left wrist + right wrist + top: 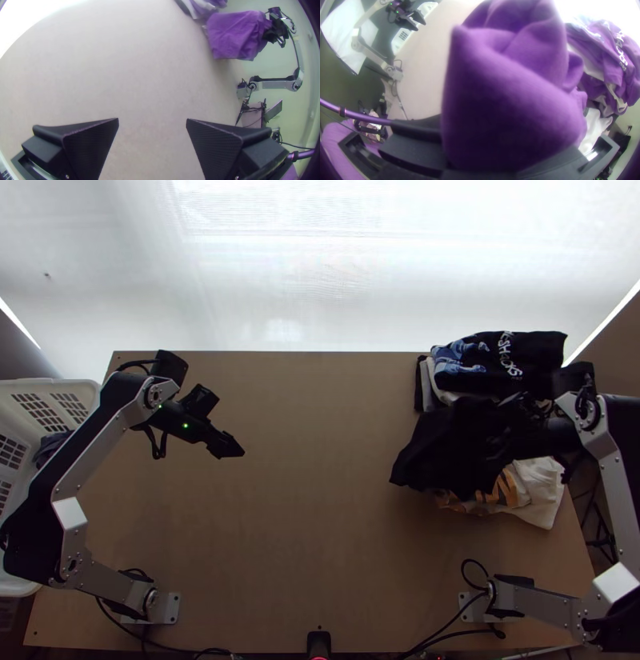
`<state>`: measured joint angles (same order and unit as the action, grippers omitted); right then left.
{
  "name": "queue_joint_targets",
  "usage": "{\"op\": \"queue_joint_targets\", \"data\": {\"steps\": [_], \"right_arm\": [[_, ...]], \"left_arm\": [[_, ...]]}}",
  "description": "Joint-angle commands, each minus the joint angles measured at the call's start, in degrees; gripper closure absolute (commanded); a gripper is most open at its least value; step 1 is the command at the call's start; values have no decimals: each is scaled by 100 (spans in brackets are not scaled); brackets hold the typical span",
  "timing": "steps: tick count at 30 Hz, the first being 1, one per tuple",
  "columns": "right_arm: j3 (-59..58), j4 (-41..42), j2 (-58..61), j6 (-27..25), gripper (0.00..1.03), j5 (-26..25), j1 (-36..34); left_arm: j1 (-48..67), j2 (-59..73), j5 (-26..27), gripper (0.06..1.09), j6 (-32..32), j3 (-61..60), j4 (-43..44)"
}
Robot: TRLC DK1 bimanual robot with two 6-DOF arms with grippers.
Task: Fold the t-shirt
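Note:
Over the right of the table, the dark t-shirt [448, 448] hangs as a folded, loosely bunched bundle from my right gripper [516, 416]. In the right wrist view the cloth [506, 110] bulges up from between the fingers of the right gripper [486, 170], shut on an edge of it; the cloth hides the fingertips. In the left wrist view the t-shirt [233, 35] droops from that gripper. My left gripper [232, 448] is over the table's left part, well apart from the shirt. Seen from its wrist, the left gripper [152, 121] stands open over bare wood, holding nothing.
Behind the held shirt lies a stack of folded clothes [512, 360] with a printed dark shirt on top. White cloth with an orange print [532, 488] lies nearer the front, partly under the held shirt. A white basket [76, 390] stands past the table's left edge. Bare wood [320, 500] spans the middle.

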<state>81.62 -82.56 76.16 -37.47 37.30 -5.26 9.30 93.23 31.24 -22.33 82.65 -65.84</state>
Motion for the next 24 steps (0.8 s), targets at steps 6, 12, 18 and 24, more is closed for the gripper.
{"op": "queue_joint_targets", "data": {"steps": [6,12,18,24], "right_arm": [[-753,-102,-330,-1183,100,102,-1382],[-876,-40,101,-1684,100,102,-2164],[-709,-5,769,-2150,100,85,-2674],[-630,188,1560,-2493,100,-267,-2946]], "left_arm": [[10,169,-4,10,-61,190,-16],[28,239,-4,10,-61,287,-25],[28,301,-4,10,-70,357,-34],[19,292,-31,10,-70,392,-95]]}}
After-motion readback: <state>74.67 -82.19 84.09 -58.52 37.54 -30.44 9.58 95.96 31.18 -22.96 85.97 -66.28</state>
